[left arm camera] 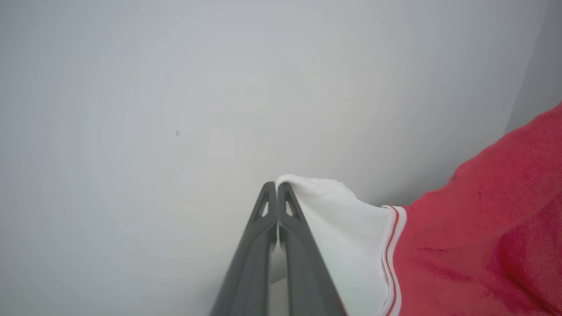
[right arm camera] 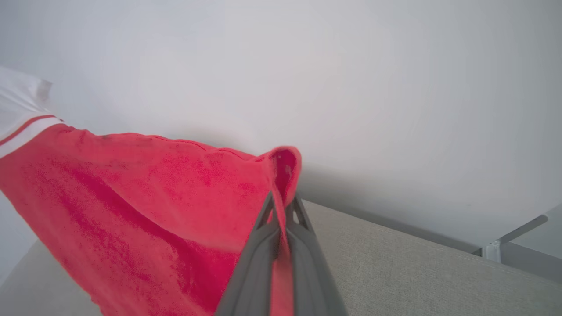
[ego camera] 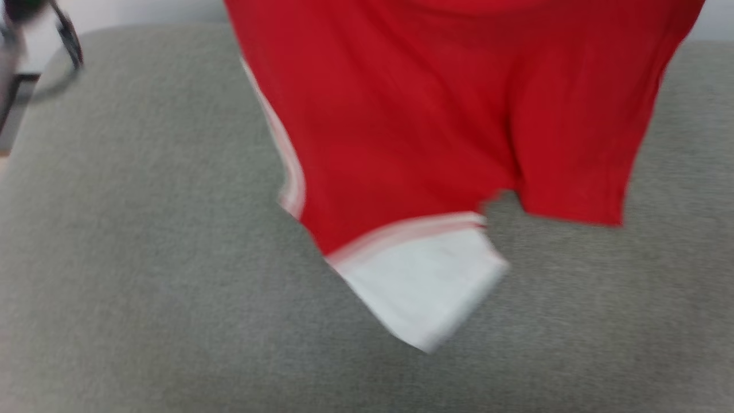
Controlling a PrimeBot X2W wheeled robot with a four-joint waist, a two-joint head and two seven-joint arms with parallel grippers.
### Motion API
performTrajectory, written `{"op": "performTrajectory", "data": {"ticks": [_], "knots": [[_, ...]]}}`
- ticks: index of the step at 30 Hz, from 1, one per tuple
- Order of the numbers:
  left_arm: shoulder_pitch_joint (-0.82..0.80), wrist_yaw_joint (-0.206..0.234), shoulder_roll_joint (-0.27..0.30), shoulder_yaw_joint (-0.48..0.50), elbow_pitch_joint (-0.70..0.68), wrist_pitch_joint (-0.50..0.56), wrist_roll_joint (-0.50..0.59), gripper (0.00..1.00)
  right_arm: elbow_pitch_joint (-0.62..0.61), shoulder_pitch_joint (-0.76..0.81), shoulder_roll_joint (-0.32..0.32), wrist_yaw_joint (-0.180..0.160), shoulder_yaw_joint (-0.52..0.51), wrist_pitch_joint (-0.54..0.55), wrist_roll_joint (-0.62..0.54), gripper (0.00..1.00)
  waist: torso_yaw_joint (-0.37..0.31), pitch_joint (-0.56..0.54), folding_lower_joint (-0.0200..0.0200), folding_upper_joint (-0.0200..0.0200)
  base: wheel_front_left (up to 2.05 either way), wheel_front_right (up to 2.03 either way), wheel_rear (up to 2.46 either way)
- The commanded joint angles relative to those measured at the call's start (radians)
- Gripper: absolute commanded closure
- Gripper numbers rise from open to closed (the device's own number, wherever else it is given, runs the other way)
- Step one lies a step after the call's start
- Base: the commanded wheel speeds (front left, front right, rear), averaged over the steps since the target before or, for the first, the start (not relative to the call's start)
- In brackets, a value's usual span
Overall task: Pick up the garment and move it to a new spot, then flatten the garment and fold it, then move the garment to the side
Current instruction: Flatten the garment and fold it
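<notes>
Head view: the garment (ego camera: 430,115) hangs above the grey cushion (ego camera: 143,258), a white sleeve end (ego camera: 424,287) lowest. Left wrist view: the left gripper (left arm camera: 276,186) is clamped on a white sleeve end (left arm camera: 342,219). Right wrist view: the right gripper (right arm camera: 283,199) pinches the garment's red edge above the cushion.

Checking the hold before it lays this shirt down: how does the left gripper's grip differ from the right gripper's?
The left gripper pinches the white sleeve end of the garment; the right gripper pinches a red edge. Cloth drapes beside the left gripper's fingers, but runs down between the right gripper's. Both are shut, holding the garment up over the grey surface.
</notes>
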Motion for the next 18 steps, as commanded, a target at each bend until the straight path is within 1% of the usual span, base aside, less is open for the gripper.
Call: {"op": "performTrajectory", "data": {"ticks": [1, 6, 9, 12, 13, 14, 15, 17, 18], "knots": [[-0.031, -0.008, -0.012, 0.004, 0.042, -0.007, 0.009, 1.0, -0.001, -0.011, 0.019, -0.001, -0.017, -0.018, -0.002, 1.0, -0.06, -0.055, 0.0, -0.0001, 0.0, 0.0, 0.0], [-0.165, -0.031, -0.064, 0.005, 0.205, -0.053, 0.046, 1.0, 0.014, -0.039, 0.067, -0.001, -0.06, -0.083, -0.031, 1.0, -0.084, -0.054, 0.0, -0.0001, 0.0, 0.0, 0.0], [-0.232, -0.037, -0.092, 0.007, 0.297, -0.09, 0.064, 1.0, 0.035, -0.066, 0.092, -0.001, -0.068, -0.138, -0.079, 1.0, -0.095, -0.029, 0.0, -0.0001, 0.0, 0.0, 0.0], [-0.301, -0.035, -0.114, 0.011, 0.383, -0.137, 0.086, 1.0, 0.091, -0.105, 0.133, -0.001, -0.087, -0.218, -0.146, 1.0, -0.111, 0.018, 0.0, -0.0001, 0.0, 0.0, 0.0], [-0.328, -0.033, -0.118, 0.009, 0.406, -0.163, 0.099, 1.0, 0.118, -0.129, 0.145, -0.001, -0.102, -0.267, -0.181, 1.0, -0.117, 0.04, 0.0, -0.0001, 0.0, 0.0, 0.0], [-0.356, -0.027, -0.122, 0.006, 0.428, -0.203, 0.119, 1.0, 0.145, -0.152, 0.158, -0.001, -0.094, -0.305, -0.227, 1.0, -0.125, 0.061, 0.0, -0.0001, 0.0, 0.0, 0.0], [-0.388, -0.01, -0.129, 0.014, 0.449, -0.26, 0.136, 1.0, 0.171, -0.172, 0.176, -0.001, -0.083, -0.356, -0.271, 1.0, -0.133, 0.085, 0.0, -0.0001, 0.0, 0.0, 0.0], [-0.418, 0.014, -0.134, 0.016, 0.506, -0.356, 0.167, 1.0, 0.235, -0.215, 0.203, -0.001, -0.062, -0.501, -0.386, 1.0, -0.153, 0.12, 0.0, -0.0001, 0.0, 0.0, 0.0], [-0.433, 0.022, -0.149, 0.019, 0.528, -0.408, 0.175, 1.0, 0.272, -0.232, 0.213, -0.001, -0.066, -0.594, -0.434, 1.0, -0.157, 0.13, 0.0, -0.0001, 0.0, 0.0, 0.0]]}}
